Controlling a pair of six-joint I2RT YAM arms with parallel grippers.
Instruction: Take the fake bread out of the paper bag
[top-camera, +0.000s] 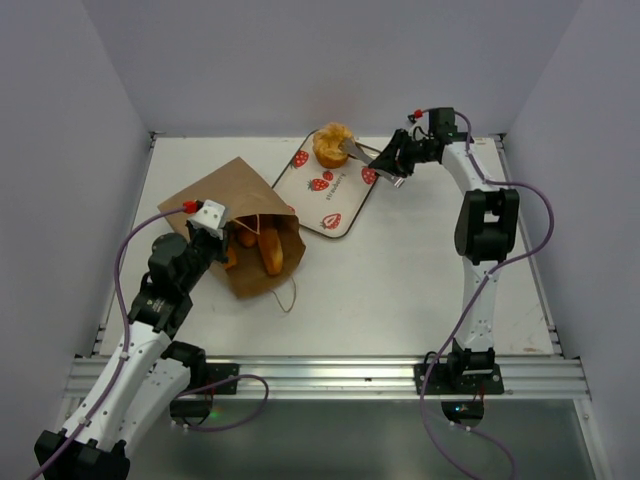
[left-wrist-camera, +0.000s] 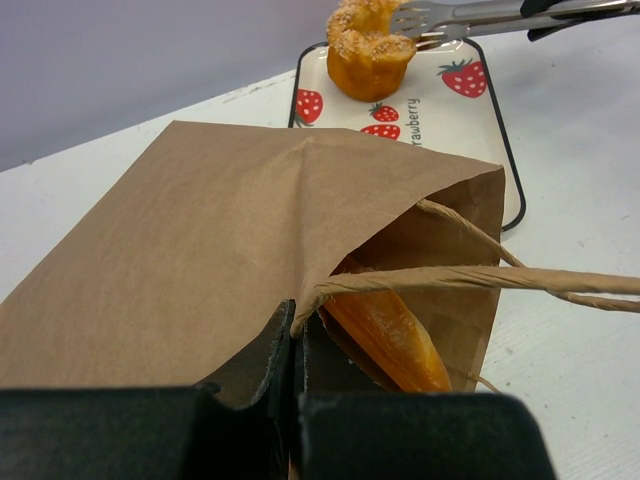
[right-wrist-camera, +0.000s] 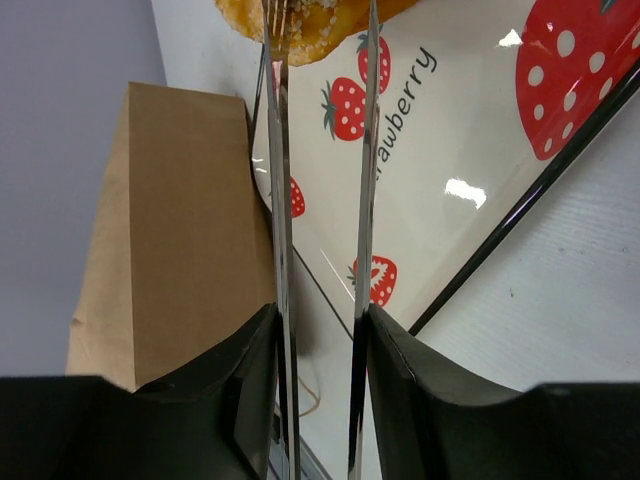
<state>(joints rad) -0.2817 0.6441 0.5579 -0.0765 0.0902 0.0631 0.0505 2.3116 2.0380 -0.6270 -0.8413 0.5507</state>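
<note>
Now our right gripper (right-wrist-camera: 320, 330) clamps tongs (right-wrist-camera: 280, 200) whose tips meet the bun (left-wrist-camera: 368, 50) at the tray's (left-wrist-camera: 450, 110) far end; our left gripper (left-wrist-camera: 297, 330) pinches the paper bag's (left-wrist-camera: 200, 230) rim, with open table (top-camera: 420, 270) rightward.

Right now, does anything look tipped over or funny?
Yes. The paper bag lies on its side, mouth gaping, fake bread showing inside, its edge pinched by the left gripper. One round bun sits right at the far corner of the strawberry tray, touched by metal tongs that the right gripper holds.
</note>
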